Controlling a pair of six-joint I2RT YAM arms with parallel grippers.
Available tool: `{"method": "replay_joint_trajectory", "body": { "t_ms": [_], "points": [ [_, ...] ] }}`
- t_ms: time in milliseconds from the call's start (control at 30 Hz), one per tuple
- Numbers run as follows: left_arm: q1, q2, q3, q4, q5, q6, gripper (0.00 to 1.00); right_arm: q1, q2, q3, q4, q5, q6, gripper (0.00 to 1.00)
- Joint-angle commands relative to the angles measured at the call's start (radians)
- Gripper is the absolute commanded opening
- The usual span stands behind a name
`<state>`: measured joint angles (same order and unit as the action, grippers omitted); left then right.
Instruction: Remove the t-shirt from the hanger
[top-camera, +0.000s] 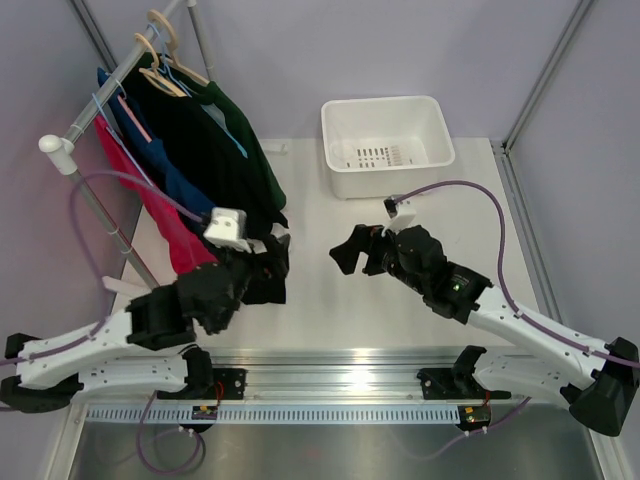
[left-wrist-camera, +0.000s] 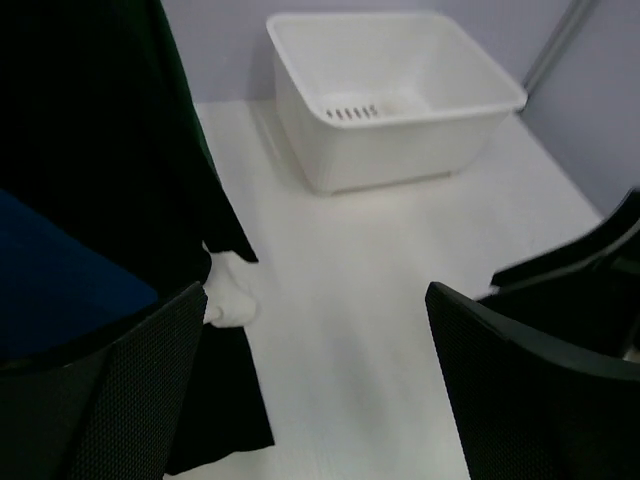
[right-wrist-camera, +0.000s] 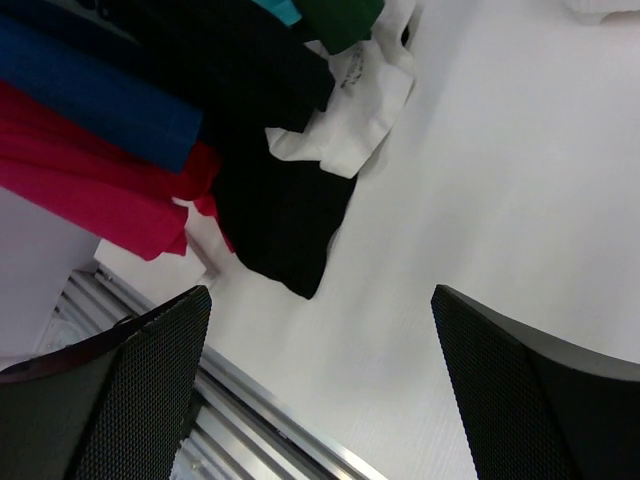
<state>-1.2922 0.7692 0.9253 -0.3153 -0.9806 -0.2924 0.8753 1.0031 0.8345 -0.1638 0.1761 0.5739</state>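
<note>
The t-shirt (top-camera: 165, 230) hangs beside a navy shirt (top-camera: 160, 160), with dark garments (top-camera: 220, 150) between them and the open worktop (top-camera: 330, 310). The jaws of the left gripper (left-wrist-camera: 315, 385) and right gripper (right-wrist-camera: 320, 390) gape, released.

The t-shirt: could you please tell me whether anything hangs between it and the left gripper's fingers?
Yes. The left gripper is open beside the black garment and the navy shirt. Both hang between its fingers and the t-shirt, which sits at the near end of the rack, out of the left wrist view.
</note>
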Motion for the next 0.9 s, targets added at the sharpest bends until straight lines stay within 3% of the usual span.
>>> {"method": "replay_joint_trajectory", "body": {
  "t_ms": [0,133,333,600,867],
  "points": [
    [-0.004,-0.005,0.283,-0.316,-0.147,-0.112,0.92,0.002,-0.023,-0.026,0.093,-0.115,-0.023,1.0],
    [-0.004,-0.034,0.398,-0.491,-0.278,-0.125,0.9,0.004,0.006,-0.009,0.08,-0.116,-0.034,0.99],
    [0.008,-0.099,0.311,-0.521,-0.527,-0.158,0.82,0.004,0.063,0.035,0.023,-0.06,-0.058,0.99],
    [0.243,-0.153,0.208,-0.515,-0.541,-0.226,0.71,0.002,0.085,0.057,-0.011,-0.059,-0.049,0.99],
    [0.301,-0.002,0.214,-0.513,-0.53,-0.272,0.66,0.002,0.052,0.049,-0.009,-0.072,-0.045,0.99]
  ]
}}
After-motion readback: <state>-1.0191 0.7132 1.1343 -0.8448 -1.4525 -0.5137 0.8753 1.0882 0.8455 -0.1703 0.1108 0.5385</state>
